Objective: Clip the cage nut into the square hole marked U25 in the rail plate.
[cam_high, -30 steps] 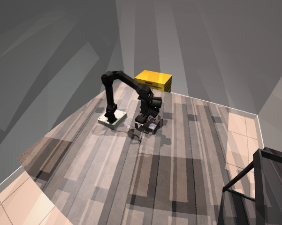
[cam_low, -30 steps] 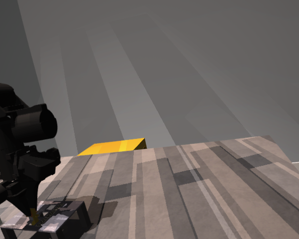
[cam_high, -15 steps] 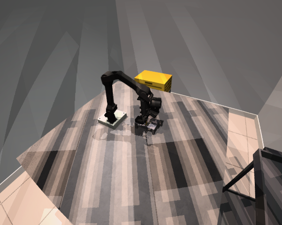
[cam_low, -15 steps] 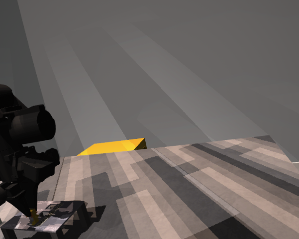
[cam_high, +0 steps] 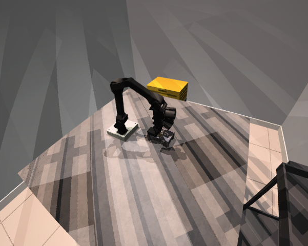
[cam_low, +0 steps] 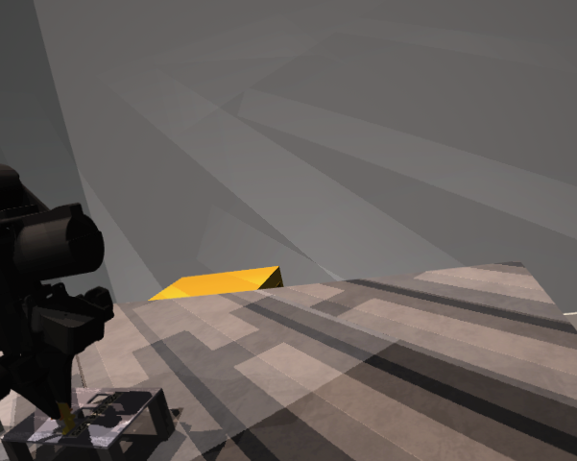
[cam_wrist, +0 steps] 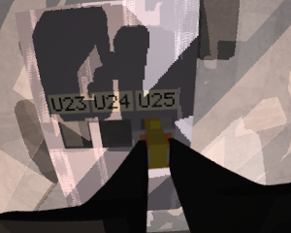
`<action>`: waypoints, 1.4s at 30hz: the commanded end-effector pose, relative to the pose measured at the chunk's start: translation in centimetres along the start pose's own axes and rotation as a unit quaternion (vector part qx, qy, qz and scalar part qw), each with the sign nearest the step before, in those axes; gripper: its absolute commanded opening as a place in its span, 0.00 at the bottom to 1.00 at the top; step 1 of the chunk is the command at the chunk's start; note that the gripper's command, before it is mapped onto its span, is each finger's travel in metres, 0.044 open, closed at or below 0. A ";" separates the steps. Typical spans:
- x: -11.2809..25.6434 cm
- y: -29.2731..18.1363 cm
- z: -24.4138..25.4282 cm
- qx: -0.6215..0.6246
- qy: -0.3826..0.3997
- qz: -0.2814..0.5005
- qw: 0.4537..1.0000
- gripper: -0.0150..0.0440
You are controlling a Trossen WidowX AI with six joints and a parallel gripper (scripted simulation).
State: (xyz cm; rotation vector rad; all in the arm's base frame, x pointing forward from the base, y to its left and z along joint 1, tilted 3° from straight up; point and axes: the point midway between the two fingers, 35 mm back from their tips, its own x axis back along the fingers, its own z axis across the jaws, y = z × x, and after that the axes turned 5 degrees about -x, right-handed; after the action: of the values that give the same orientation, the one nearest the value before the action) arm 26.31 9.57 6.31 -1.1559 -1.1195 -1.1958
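Pinching the yellow cage nut (cam_low: 65, 419) (cam_wrist: 157, 148) between its two fingertips, the claw (cam_low: 64, 407) (cam_wrist: 156, 146) points down over the rail plate (cam_high: 166, 134) (cam_low: 92, 439) (cam_wrist: 184, 73). In the wrist view the nut sits right of centre, its long axis running up and down the frame, its far end reaching up towards the label U25 (cam_wrist: 156, 100). One finger closes on it from the left and the other from the right, with small orange bits showing beside the tips.

The relation that matters is nut to hole. The nut lies just below the U25 label and covers much of the dark square hole there, part of which shows around its upper end. Whether the wings are already through or still above the plate cannot be told. Left of it in the same row are the holes under U24 (cam_wrist: 112, 102) and U23 (cam_wrist: 68, 104), with nothing in them.

Farther out, in the top view, the one arm (cam_high: 140, 88) arches from its pale base (cam_high: 132, 125), left of the plate on the worktop (cam_high: 138, 190). A yellow crate (cam_high: 167, 83) (cam_low: 224, 281) stands behind, at upper centre.

The next move probably calls for centring the nut over U25 and lowering it straight; a sideways offset could catch a wing on the hole's edge.
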 end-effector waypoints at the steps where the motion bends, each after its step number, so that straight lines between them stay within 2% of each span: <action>1: 0.0 0.0 0.0 0.001 0.004 0.000 1.000 0.31; 42: -0.2 0.1 -0.3 0.002 0.042 0.003 0.999 0.31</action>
State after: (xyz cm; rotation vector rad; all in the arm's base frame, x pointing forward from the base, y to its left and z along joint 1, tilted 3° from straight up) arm 26.33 9.28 6.05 -1.1031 -1.0577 -1.2235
